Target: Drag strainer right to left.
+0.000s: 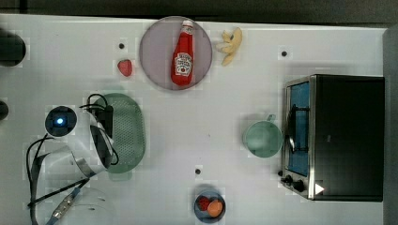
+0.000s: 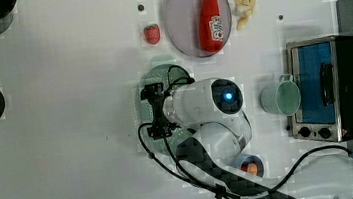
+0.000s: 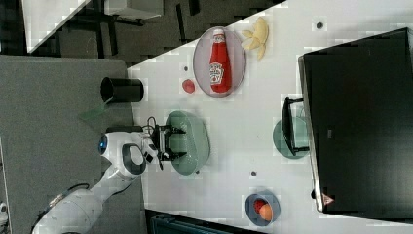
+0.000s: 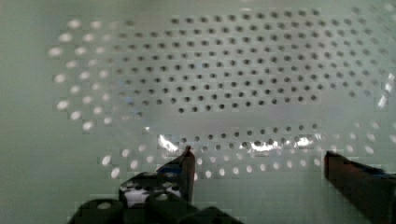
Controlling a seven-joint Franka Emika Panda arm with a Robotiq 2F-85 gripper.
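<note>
Gripper (image 4: 259, 156) wide open and lowered into strainer (image 1: 127, 129), fingers (image 4: 187, 163) w/ nothing between them; contact w/ mesh unclear. Strainer sitting below-left of ketchup plate (image 1: 155, 51) in top view.

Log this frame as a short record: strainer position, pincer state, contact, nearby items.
strainer: oval, sage green, on the white table toward the top view's left
pincer: open, fingers spread inside the strainer, off its centre
contact: fingertips look close to the mesh; touching cannot be told
held: nothing
cup: pale green, beside the toaster oven, apart from the strainer
plate: ketchup bottle lying on it
other: strawberry, banana, bowl of fruit
</note>
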